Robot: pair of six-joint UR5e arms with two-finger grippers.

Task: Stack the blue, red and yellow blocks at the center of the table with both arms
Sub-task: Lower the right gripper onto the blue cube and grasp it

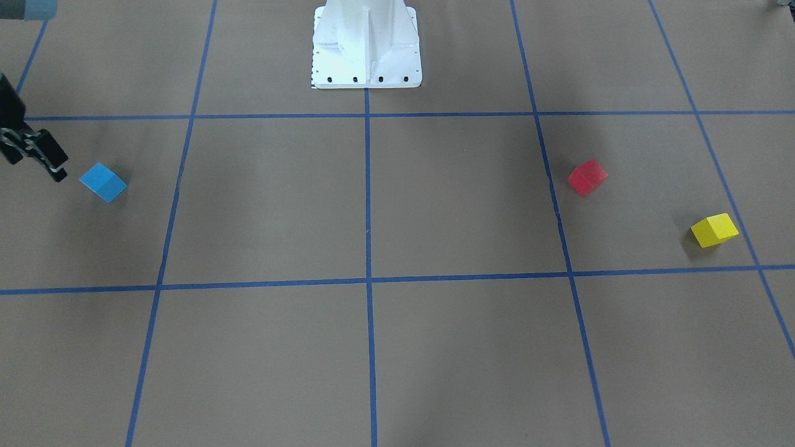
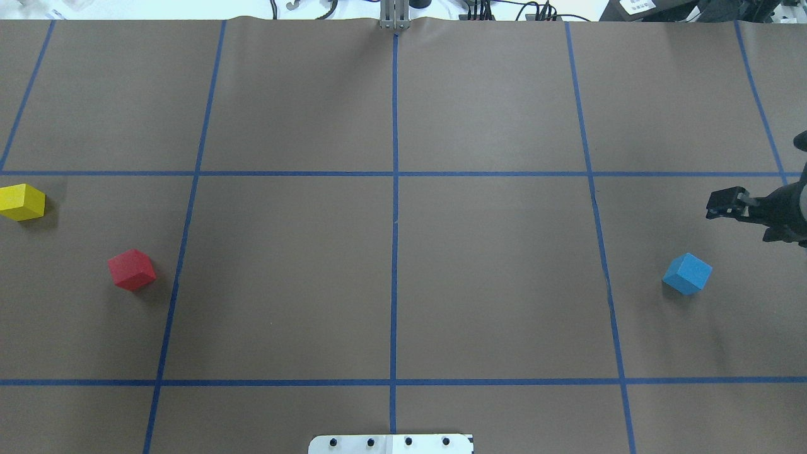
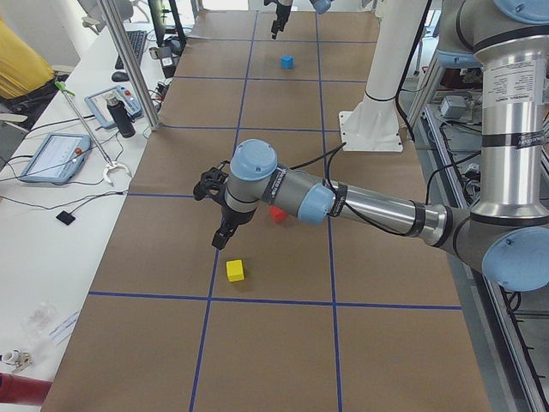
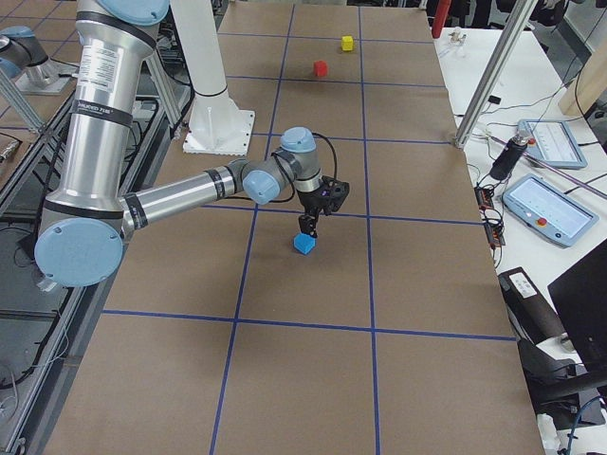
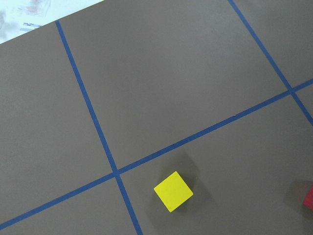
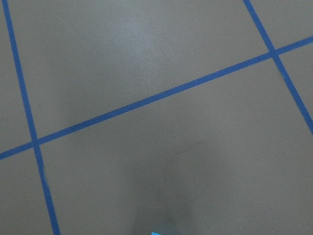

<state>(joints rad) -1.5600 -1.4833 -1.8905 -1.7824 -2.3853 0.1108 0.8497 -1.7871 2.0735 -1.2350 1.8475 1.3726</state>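
Brown paper covers the whole table, gridded with blue tape. White pedestal at the robot's edge, on the centre line.

Left arm reaches out low over its half. From the left-end camera its forearm hides part of the red block. Right arm reaches out the same way over the other half. White bench along the operators' side carries tablets and metal posts, all off the paper.

Left gripper points down, in the air near the yellow block, not touching it. It shows only in the side view, so I can't tell whether the fingers are spread or closed. Right gripper hangs just beside the blue block, clear of it. Fingers are seen edge-on, so I can't tell there either.

Blocks all sit singly on the paper, nothing stacked:
- Blue: far out on the robot's right.
- Red: out on the left, just over one cell off centre.
- Yellow: further left still, well in from the paper's edge. The left wrist camera has it just beside a tape crossing.
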